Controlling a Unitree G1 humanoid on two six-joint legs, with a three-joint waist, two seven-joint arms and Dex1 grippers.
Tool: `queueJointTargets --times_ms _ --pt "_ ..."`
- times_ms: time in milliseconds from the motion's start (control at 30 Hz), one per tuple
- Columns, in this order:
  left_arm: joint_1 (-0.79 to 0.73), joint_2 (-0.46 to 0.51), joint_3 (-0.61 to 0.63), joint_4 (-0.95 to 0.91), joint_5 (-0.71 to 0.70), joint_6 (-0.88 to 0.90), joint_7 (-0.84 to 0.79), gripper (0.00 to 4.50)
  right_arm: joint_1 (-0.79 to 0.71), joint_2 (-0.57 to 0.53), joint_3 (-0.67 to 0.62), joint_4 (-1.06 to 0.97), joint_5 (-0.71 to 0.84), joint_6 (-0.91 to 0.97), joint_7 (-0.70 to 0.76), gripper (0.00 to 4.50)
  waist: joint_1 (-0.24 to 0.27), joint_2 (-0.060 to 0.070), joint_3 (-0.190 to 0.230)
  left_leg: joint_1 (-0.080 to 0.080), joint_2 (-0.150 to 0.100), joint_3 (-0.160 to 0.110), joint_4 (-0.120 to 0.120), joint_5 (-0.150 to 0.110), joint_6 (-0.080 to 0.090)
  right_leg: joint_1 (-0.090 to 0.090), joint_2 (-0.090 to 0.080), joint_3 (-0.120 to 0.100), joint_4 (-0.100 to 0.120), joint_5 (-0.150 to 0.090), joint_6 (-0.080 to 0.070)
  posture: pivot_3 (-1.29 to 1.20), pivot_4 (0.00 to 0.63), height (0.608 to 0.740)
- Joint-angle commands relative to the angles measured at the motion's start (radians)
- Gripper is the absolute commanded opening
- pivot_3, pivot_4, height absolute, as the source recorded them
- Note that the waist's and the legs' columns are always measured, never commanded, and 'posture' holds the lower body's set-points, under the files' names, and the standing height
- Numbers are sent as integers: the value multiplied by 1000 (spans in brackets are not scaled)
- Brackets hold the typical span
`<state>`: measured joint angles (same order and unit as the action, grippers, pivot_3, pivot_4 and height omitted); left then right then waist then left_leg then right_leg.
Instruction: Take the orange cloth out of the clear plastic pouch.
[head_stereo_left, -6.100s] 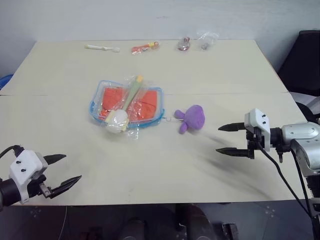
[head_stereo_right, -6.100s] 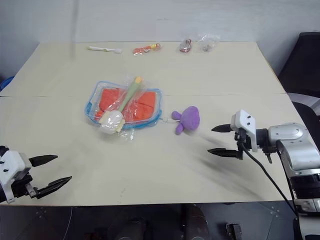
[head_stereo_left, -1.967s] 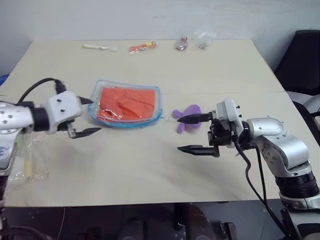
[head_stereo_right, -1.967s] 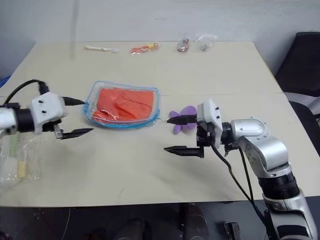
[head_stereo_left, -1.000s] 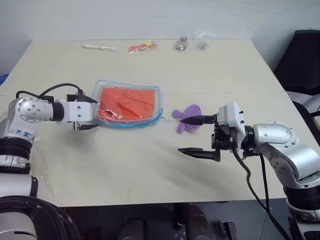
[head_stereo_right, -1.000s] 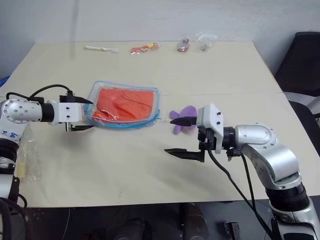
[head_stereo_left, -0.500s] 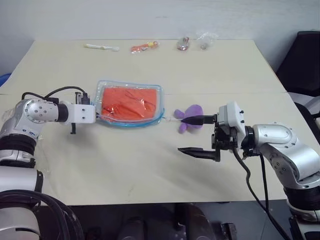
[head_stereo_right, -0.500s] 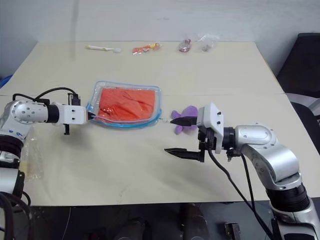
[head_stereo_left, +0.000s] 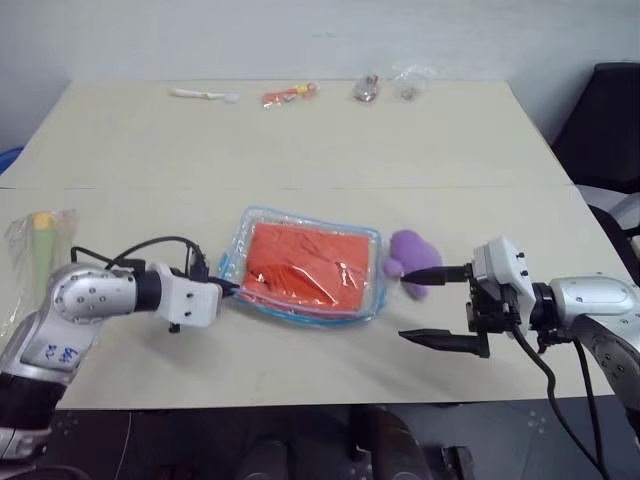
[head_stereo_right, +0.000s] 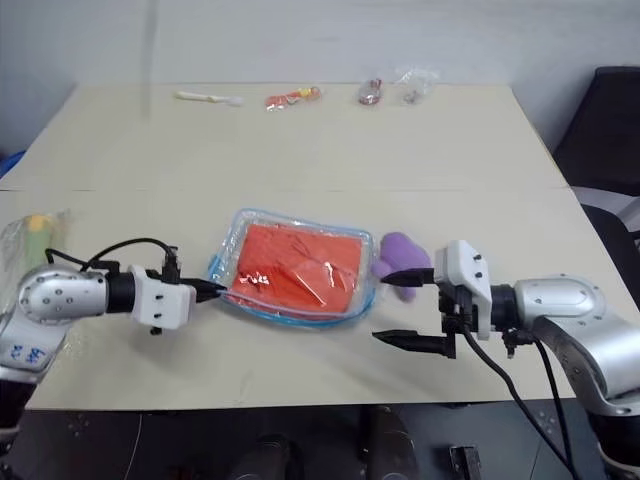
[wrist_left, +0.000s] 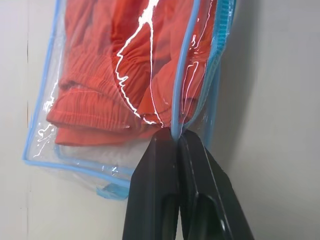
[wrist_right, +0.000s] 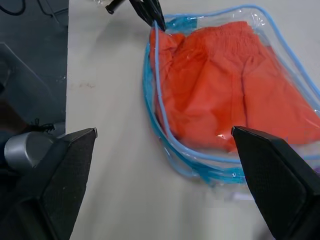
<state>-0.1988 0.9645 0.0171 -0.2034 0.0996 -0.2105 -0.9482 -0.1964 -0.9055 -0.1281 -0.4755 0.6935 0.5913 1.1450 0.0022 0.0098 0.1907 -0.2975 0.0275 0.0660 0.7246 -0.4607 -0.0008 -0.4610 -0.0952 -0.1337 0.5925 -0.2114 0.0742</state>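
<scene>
Both grippers are sitting low over the table: left gripper (head_stereo_left: 228, 287) pinching the clear plastic pouch (head_stereo_left: 306, 275) containing the orange cloth (head_stereo_left: 310, 265) at its nine-o'clock edge, right gripper (head_stereo_left: 428, 304) gaping wide at three o'clock

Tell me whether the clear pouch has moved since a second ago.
Yes. The clear plastic pouch, pinched at its edge by the left gripper, has slid toward the table's near edge and now touches the purple plush toy.
</scene>
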Motion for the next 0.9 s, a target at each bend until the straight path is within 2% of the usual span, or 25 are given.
queueJointTargets --times_ms 33,200,333,433,600,767,900 --pt "51 -32 50 -168 118 232 98 23 18 -23 -43 -42 20 -12 11 4500 3 0 0 0 0 0 0 0 0 0 0 0 0 0 0 0 150 740" --pt "94 -115 15 -339 240 540 149 23 20 -20 -43 -39 8 -28 5 4500 5 0 0 0 0 1 -1 0 0 0 1 1 0 0 0 0 150 740" --pt "91 -163 -26 -396 259 609 163 23 18 -15 -34 -35 -1 -36 0 4500 10 0 0 0 0 1 -1 0 0 0 1 2 -1 0 0 0 150 740" --pt "98 -157 -39 -397 246 543 163 23 9 -14 -23 -28 -9 -44 -2 4500 16 0 0 0 0 1 -1 0 0 0 1 2 -1 0 0 0 150 740" --pt "114 -129 20 -291 211 377 205 23 -5 -8 -10 -18 -21 -52 -2 4500 21 0 0 0 0 1 -1 0 0 0 0 2 -1 0 0 0 150 740" --pt "115 -81 75 -133 148 87 235 23 -8 -3 -4 -12 -23 -61 -1 4500 21 0 0 0 0 1 -1 0 0 -1 0 1 -1 0 0 0 150 740" --pt "102 -63 83 -39 126 -45 249 23 -8 -4 -3 -9 -23 -65 2 4500 21 0 0 0 0 1 -1 0 0 -1 0 1 -1 1 0 0 150 740"
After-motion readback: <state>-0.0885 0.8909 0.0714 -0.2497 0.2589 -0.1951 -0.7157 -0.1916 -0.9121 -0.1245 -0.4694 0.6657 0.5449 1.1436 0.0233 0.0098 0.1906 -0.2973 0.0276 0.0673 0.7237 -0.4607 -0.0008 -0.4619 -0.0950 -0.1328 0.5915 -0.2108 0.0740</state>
